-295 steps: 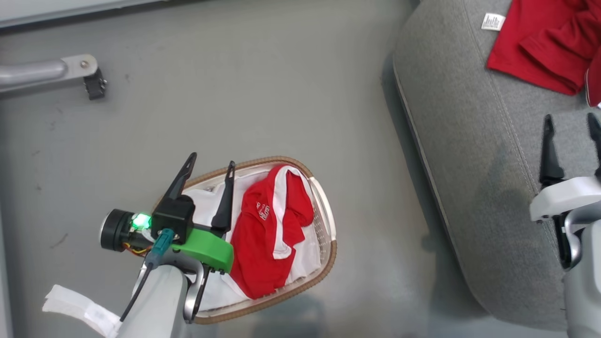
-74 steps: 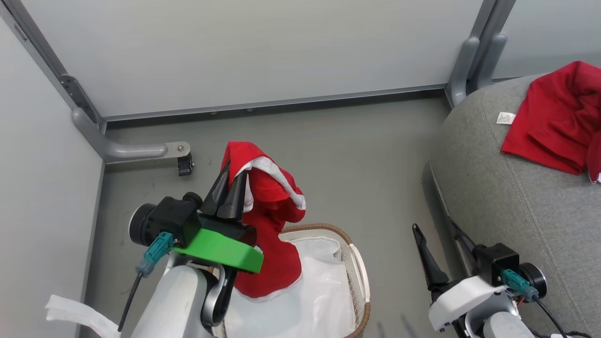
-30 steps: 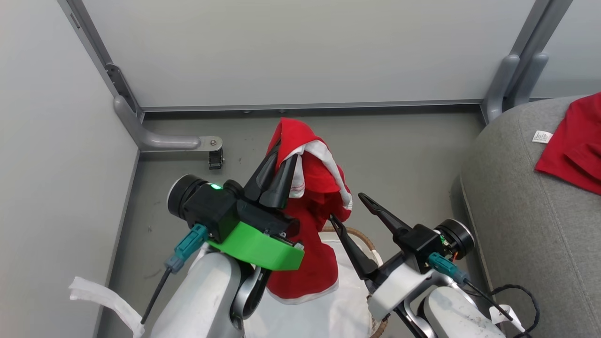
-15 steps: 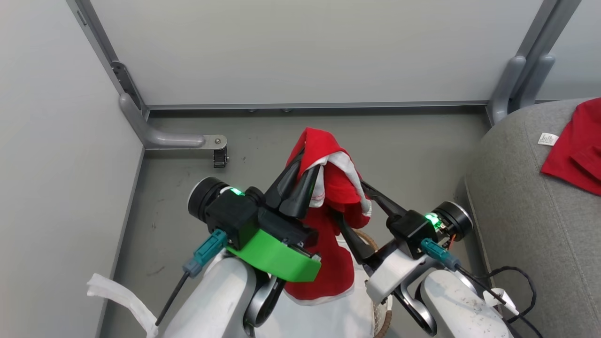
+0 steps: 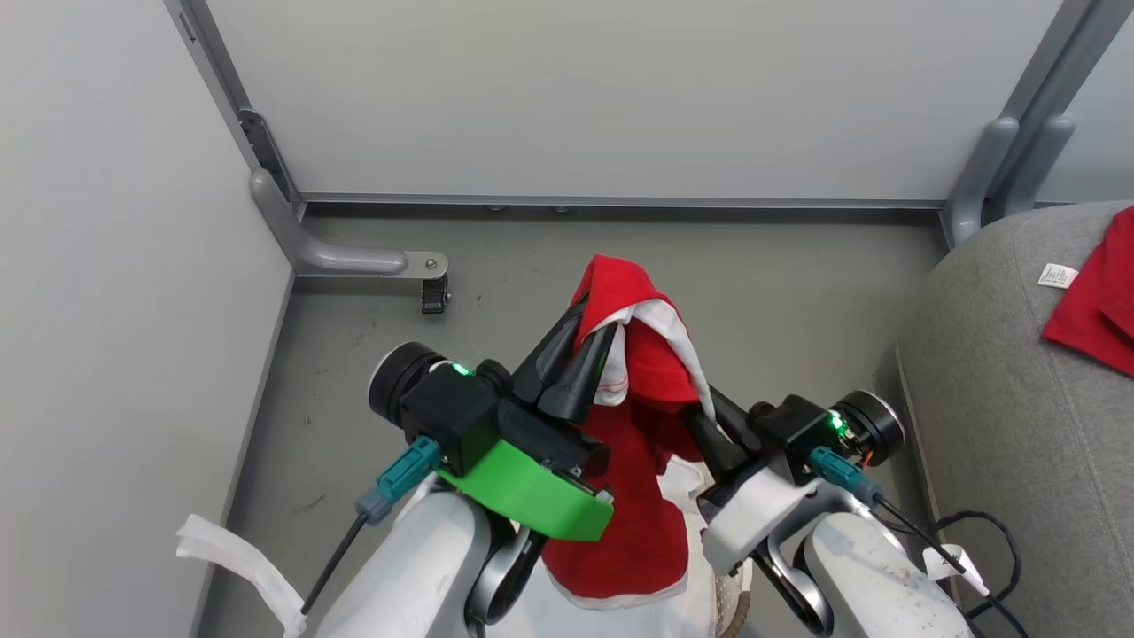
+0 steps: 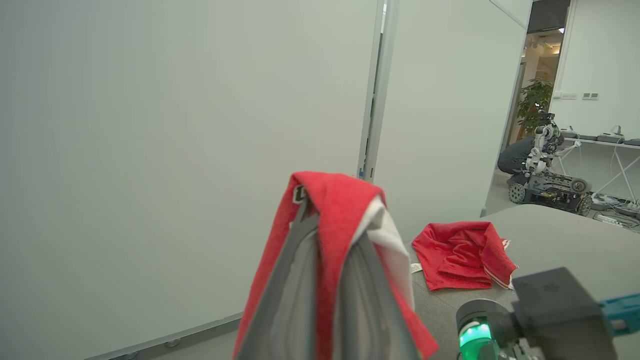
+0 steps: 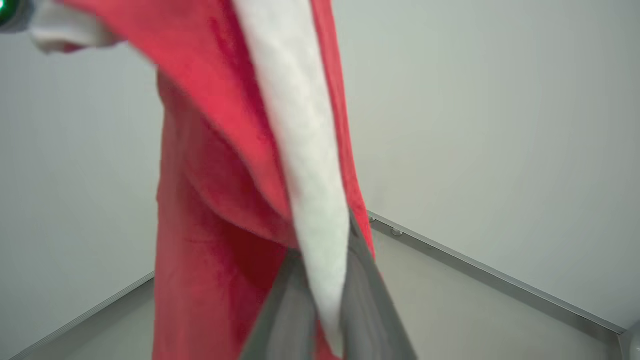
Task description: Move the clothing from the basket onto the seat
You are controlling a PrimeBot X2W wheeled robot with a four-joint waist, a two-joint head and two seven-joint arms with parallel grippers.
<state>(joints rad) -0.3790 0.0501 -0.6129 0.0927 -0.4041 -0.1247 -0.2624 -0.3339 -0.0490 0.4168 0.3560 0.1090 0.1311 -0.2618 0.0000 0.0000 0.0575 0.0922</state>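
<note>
The left gripper was clamped on the top fold of the red garment, which hung over the basket; the right gripper was pinched shut on its white stripe lower down. Likely hazards on the way to the seat — the two grips pulling apart and tearing one free; the trailing hem snagging the basket's rim.

Bright red crossed by a broad white stripe: the clothing in the jaws. Plain red, with a small white label: second garment. Mid-grey woven texture: the seat. Dark fingers on both; green bracket behind the left gripper, white housing behind the right gripper. White perforated wall, brown woven rim: the basket. Dull grey: floor. Pale grey-white: wall panels.
</note>
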